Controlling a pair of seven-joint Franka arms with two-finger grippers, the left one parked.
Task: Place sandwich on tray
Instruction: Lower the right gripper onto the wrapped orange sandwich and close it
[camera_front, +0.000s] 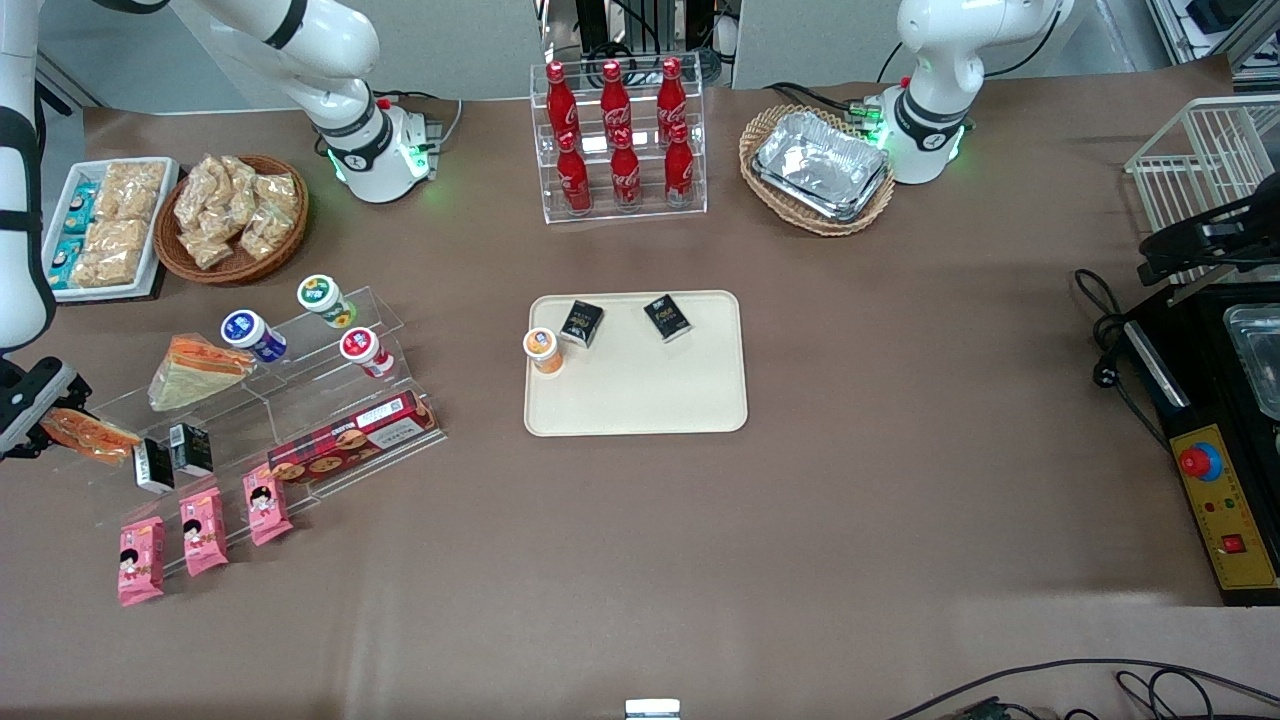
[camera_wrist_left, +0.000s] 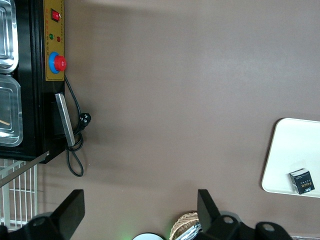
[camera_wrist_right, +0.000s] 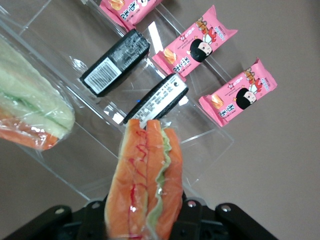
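**Sandwich lifted, clamped in the claw**

The claw (camera_front: 40, 425) grips the sandwich (camera_front: 88, 436) above the clear display stand (camera_front: 300, 400), at the working arm's end of the desk (camera_front: 850, 500). Well apart, mid-desk, lies the tray (camera_front: 650, 390), carrying two black boxes (camera_front: 581, 322).

Sandwich (camera_wrist_right: 145, 180): glossy clear plastic wrap, held in the black gripper (camera_wrist_right: 145, 220) above the stand.
Tray (camera_front: 640, 400): smooth matt cream plastic.
Display stand (camera_front: 300, 400): clear glossy acrylic.
Table cover (camera_front: 900, 450): matt brown, cloth-like.
Foil trays (camera_front: 822, 165): crinkled shiny metal.
Baskets (camera_front: 235, 262): woven wicker.
Snack packs (camera_wrist_right: 245, 92): glossy pink film.
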